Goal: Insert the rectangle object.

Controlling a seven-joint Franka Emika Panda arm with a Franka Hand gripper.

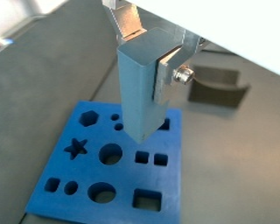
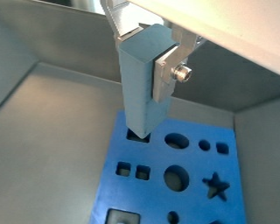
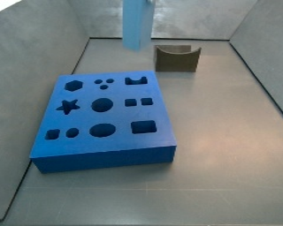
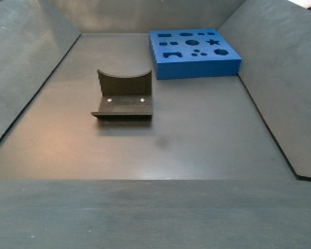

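My gripper (image 1: 150,52) is shut on the rectangle object (image 1: 136,87), a slim light-blue bar held upright by its upper end between the silver fingers (image 1: 168,74). In both wrist views the bar's lower end hangs over the dark-blue board (image 1: 108,166) with shaped holes, near a notch at the board's edge (image 2: 140,136). The same grip shows in a wrist view (image 2: 150,48). In a side view the bar (image 3: 137,22) hangs high above the board (image 3: 103,119); the gripper is cut off there. The gripper and bar are out of view in a side view where the board (image 4: 194,51) lies far back.
A dark olive U-shaped block (image 3: 176,57) stands on the grey floor beyond the board; it also shows in a wrist view (image 1: 219,87) and a side view (image 4: 121,97). Grey sloped walls (image 3: 38,35) enclose the floor on all sides.
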